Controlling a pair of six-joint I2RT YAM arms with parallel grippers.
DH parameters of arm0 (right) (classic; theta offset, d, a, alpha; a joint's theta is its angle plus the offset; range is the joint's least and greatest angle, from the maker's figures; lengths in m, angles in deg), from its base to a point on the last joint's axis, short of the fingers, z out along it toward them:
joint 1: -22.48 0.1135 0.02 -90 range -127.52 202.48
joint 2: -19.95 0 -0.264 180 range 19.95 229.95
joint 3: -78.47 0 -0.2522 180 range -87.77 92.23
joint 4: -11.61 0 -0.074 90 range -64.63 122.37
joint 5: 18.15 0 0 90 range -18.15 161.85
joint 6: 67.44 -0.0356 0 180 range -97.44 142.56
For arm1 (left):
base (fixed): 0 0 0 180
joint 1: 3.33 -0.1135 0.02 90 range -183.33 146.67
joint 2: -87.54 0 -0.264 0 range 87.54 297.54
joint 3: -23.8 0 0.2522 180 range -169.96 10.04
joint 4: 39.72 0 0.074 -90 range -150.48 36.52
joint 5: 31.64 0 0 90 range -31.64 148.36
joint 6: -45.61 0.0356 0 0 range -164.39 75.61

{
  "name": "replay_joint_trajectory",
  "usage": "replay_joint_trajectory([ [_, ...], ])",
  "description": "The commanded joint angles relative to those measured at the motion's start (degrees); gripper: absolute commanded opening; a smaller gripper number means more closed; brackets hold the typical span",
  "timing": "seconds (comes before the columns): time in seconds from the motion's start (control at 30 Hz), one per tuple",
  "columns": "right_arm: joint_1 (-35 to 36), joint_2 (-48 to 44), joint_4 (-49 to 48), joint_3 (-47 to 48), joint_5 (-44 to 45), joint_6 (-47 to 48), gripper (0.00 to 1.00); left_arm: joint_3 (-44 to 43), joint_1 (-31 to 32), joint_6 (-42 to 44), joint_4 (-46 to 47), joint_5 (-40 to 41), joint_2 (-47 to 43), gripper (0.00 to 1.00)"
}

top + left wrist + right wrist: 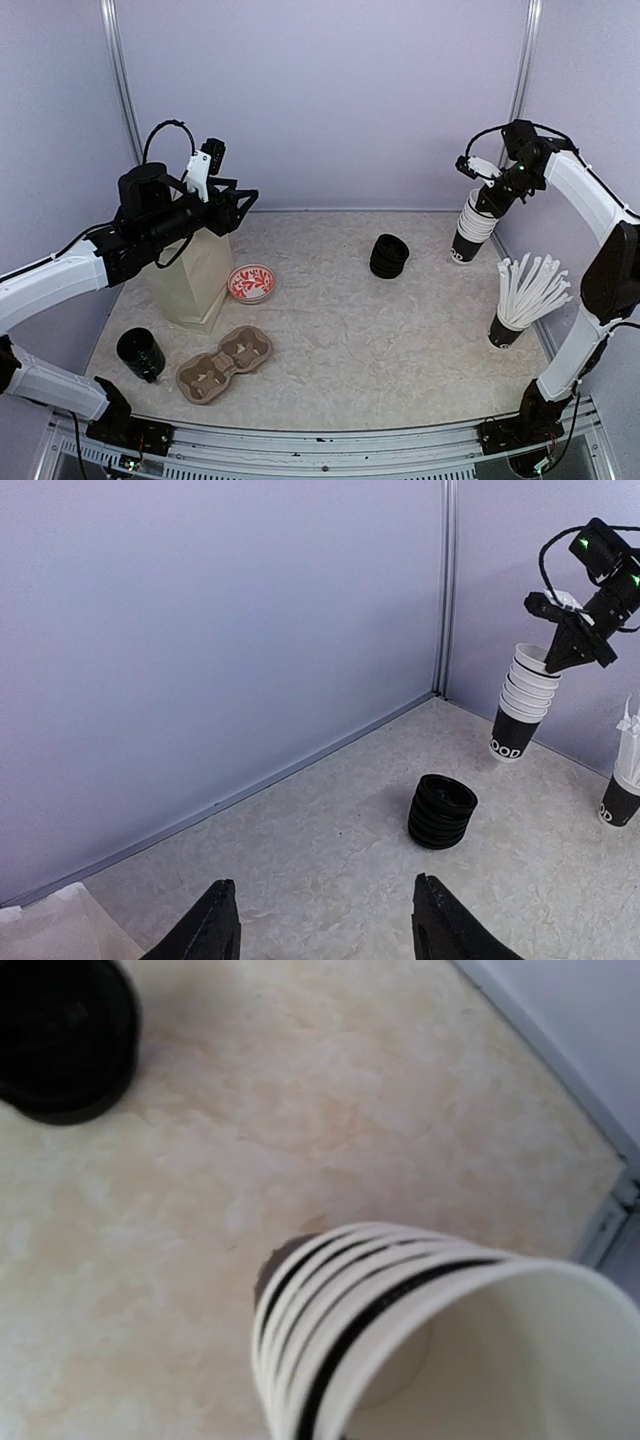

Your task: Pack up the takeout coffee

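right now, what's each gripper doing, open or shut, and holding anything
Left gripper: open, holding nothing.
Right gripper: shut at the top rim of the cup stack; whether it pinches that rim cannot be told.

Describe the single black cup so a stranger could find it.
Look at the table's near-left corner, beside the brown cardboard carrier. The single black cup stands there alone, unlike the nested stack and the stick-filled cup on the right.

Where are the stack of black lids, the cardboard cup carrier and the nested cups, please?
stack of black lids [389, 256]: top external view, its ribbed side.
cardboard cup carrier [225, 363]: top external view, ridge between its two wells.
nested cups [475, 225]: top external view, white rims midway up.
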Motion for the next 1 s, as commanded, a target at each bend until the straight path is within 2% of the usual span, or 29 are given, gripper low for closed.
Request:
replay_joint_trajectory([
  [0.0, -0.33, 0.45, -0.82, 3.39, -0.77, 1.0, 0.0, -0.55, 0.79, 1.38, -0.73, 1.16, 0.79, 0.58],
  [0.03, -0.85, 0.92, 3.4, 5.14, -8.09, 3.42, 0.0, -0.78, 0.91, 1.48, -1.0, 1.09, 0.95, 0.58],
  [0.07, -0.58, 1.36, 2.87, 5.15, -7.93, 1.92, 0.0, -0.93, 1.06, 1.56, -1.28, 1.18, 1.26, 0.58],
  [0.13, 1.8, -0.18, -5.73, -0.72, 8.55, 0.69, 0.0, -0.91, 1.2, 1.65, -1.29, 1.27, 1.56, 0.58],
  [0.17, 1.19, -0.8, -5.41, -0.72, 6.21, 3.04, 0.0, -1.01, 1.28, 1.65, -1.4, 1.22, 1.66, 0.58],
  [0.2, -0.37, -0.7, -3.49, 0.9, -2.03, 3.12, 0.0, -1.18, 1.44, 1.65, -1.6, 1.23, 1.86, 0.58],
  [0.27, -0.68, -0.76, -4.12, 2.23, -0.79, 0.34, 0.0, -1.06, 1.63, 1.86, -1.51, 1.49, 2.04, 0.58],
  [0.33, 0.09, -1.35, -4.84, 1.82, 2.24, 1.33, 0.0, -1.1, 1.78, 1.98, -1.6, 1.64, 2.22, 0.58],
  [0.5, 1.08, -2.54, -0.58, 5.91, 1.5, 2.26, 0.0, -1.21, 1.82, 2.15, -1.76, 1.67, 2.64, 0.58],
  [0.73, 2.94, -9.76, -0.45, 5.69, -0.65, 3.35, 0.0, -2.5, 1.9, 1.54, -1.8, 1.23, 3.17, 0.58],
  [0.83, 7.44, -13.68, -1.29, -0.04, -4.38, 5.34, 0.0, -4.88, 2.17, 1.57, -3.45, 1.76, 3.43, 0.58],
  [0.97, 17.64, -16.88, -4.61, -11.65, -4.45, 7.12, 0.0, -6.67, 2.18, 2.28, -4.47, 3.53, 2.94, 0.59],
])
